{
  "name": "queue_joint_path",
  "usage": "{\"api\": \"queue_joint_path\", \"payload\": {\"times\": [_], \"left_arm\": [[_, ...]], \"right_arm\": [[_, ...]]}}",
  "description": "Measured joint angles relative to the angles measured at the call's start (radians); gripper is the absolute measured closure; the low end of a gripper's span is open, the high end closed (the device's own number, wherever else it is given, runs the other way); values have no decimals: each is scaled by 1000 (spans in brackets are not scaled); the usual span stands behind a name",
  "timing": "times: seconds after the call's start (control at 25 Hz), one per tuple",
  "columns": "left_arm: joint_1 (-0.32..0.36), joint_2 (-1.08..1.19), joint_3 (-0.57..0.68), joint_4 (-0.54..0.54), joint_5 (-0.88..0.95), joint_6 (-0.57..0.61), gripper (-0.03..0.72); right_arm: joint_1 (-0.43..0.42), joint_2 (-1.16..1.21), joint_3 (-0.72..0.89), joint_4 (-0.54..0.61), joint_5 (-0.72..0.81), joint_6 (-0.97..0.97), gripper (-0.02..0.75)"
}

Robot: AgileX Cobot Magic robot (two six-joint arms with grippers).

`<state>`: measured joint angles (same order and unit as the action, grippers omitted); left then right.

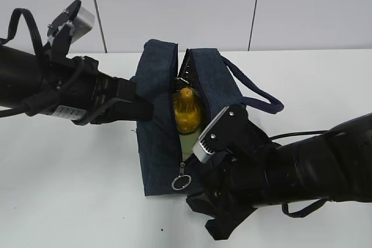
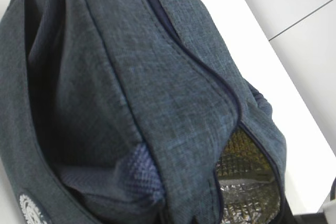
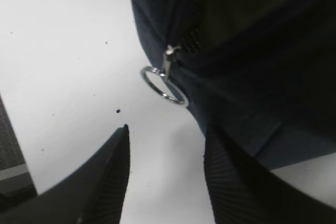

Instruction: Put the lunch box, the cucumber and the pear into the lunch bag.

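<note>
You were working in what looked like a robot lab or test cell: a plain white table set against bare white wall panels with dark seams, and two black robot arms with wrist cameras reaching over it.

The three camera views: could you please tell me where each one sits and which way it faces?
Exterior view: raised, in front of the table, slanting down on the open bag holding the pear; both arms show.
Left wrist view: close against the bag's side, foil lining visible; part of the right hand in view.
Right wrist view: low, facing the bag's zipper end; right hand open, empty.
Shared: the ring pull appears in the exterior and right wrist views.
</note>
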<state>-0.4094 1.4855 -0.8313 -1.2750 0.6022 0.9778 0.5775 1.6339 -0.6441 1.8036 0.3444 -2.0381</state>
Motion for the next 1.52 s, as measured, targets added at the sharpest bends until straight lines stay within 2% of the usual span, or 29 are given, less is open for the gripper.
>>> {"api": "queue_joint_path", "payload": {"times": [0.72,1.28,1.52], "left_arm": [[0,0,0,0,-15,0,702],[0,0,0,-2,-15,0,702],[0,0,0,-17,-8,0,702]], "right_arm": [[0,82,-72,0,-19,-166,365],[0,86,-94,0,30,-180,363],[0,86,-101,0,35,-180,305]]}}
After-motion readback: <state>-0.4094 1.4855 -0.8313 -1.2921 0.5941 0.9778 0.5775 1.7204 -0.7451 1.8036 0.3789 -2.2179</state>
